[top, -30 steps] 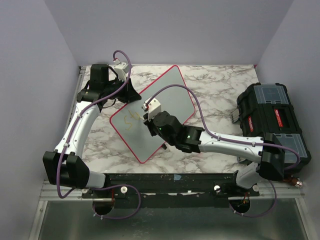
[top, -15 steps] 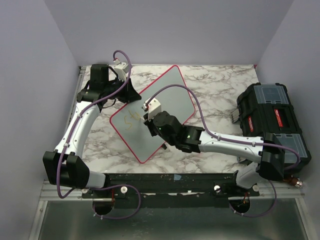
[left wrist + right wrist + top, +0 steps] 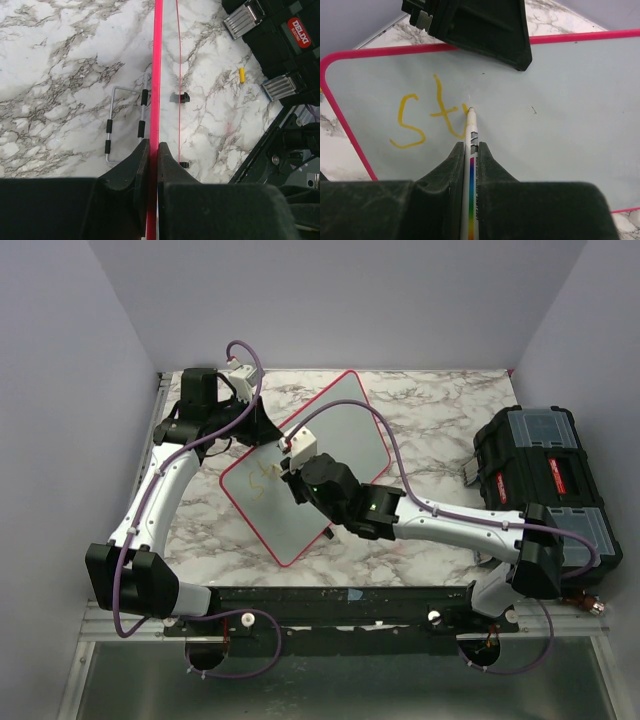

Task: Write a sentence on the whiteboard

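The whiteboard (image 3: pixel 345 425) with its red-pink rim is tilted up over the marble table. My left gripper (image 3: pixel 262 428) is shut on its far-left rim; the left wrist view shows the rim (image 3: pixel 158 75) edge-on, pinched between the gripper's (image 3: pixel 153 147) fingers. My right gripper (image 3: pixel 298 470) is shut on a white marker (image 3: pixel 470 122) with a rainbow stripe. Its tip touches the board (image 3: pixel 560 100). The sentence (image 3: pixel 427 115) is yellow letters reading "St", faint in the top view (image 3: pixel 262 480). In the right wrist view the right gripper (image 3: pixel 471 146) is just below the letters.
A black toolbox (image 3: pixel 545 475) stands at the table's right side and also shows in the left wrist view (image 3: pixel 280 30). A bent wire stand (image 3: pixel 125 125) with black sleeves and a small yellow piece (image 3: pixel 242 75) lie on the marble under the board. The board has black feet (image 3: pixel 179 97).
My right gripper has moved a little up and left across the board with the marker. The left arm and the board have not moved.
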`<state>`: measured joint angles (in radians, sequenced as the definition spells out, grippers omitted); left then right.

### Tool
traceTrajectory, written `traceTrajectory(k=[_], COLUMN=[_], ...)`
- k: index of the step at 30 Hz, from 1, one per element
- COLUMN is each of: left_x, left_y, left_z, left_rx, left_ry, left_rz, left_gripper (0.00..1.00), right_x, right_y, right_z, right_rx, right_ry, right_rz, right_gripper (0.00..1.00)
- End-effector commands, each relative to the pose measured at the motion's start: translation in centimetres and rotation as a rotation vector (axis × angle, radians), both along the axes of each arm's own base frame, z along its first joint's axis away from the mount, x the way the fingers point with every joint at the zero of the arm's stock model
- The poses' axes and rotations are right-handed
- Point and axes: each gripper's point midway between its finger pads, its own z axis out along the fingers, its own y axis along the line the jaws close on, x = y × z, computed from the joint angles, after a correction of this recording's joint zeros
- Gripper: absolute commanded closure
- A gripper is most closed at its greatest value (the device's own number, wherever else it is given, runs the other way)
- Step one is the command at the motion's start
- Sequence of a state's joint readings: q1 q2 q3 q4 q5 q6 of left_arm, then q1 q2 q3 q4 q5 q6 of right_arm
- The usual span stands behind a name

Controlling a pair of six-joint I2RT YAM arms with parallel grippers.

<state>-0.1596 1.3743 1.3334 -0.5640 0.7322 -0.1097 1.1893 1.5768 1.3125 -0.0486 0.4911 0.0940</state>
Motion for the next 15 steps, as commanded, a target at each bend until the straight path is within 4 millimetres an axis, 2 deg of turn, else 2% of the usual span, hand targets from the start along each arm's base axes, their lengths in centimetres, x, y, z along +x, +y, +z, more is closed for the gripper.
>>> traceTrajectory(k=[1, 8, 15], left_x=[-1.0, -0.9, -0.8], left_y=[-0.5, -0.5, -0.2], left_z=[0.5, 0.6, 0.4], left_rx=[0.011, 0.012, 0.028], left_ry=[-0.038, -0.040, -0.043], left_rz=[-0.033, -0.033, -0.019], left_gripper=[1.00, 1.00, 1.00], right_x=[1.4, 2.1, 1.2], right_y=[-0.1, -0.9, -2.0], right_z=[0.2, 0.8, 3.2], right_rx=[-0.024, -0.025, 0.063], right_ry=[-0.026, -0.031, -0.016], right_rz=[-0.057, -0.104, -0.098], right_gripper=[0.99, 0.99, 0.99])
